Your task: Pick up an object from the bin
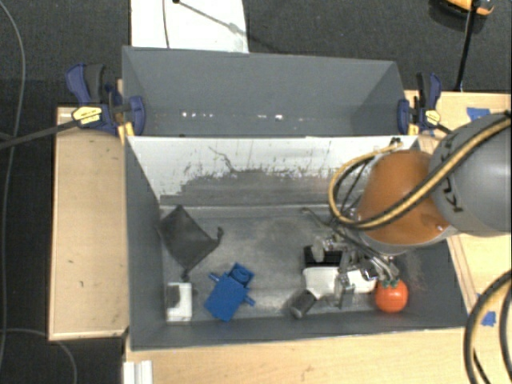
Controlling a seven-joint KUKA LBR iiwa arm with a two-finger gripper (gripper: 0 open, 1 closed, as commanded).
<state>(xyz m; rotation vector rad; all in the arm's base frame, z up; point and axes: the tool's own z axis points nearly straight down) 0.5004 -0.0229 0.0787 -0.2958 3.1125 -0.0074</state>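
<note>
1. Gripper (350, 282): low over the near right part of the bin (264, 94), below the arm's orange cover (400, 198). Whether it is open or closed cannot be told, and nothing can be seen gripped in it.
2. White block (318, 279): the thing closest to the gripper, just beside it on the left and lying on the bin floor. It is small, pale and boxy, with flat faces and blunt corners.
3. Handling of the white block (judgement): probably light and stiff, perhaps plastic or foam. Its flat faces may be smooth and could slip under a shallow grip. The best hold is likely across two opposite flat sides, near the middle, with the gripper coming straight down.
4. Red tomato (391, 297): round, with a green top, just to the right of the gripper. It would likely roll if nudged.
5. Black piece (314, 255): just beyond the white block; its shape is unclear.
6. Dark grey peg (302, 304): short, lying near and to the left of the white block. It leaves little room on that side.
7. Blue toy (228, 293), small white piece (178, 301) and dark grey sheet (188, 238): lying in the left half, well apart from the gripper.
</note>
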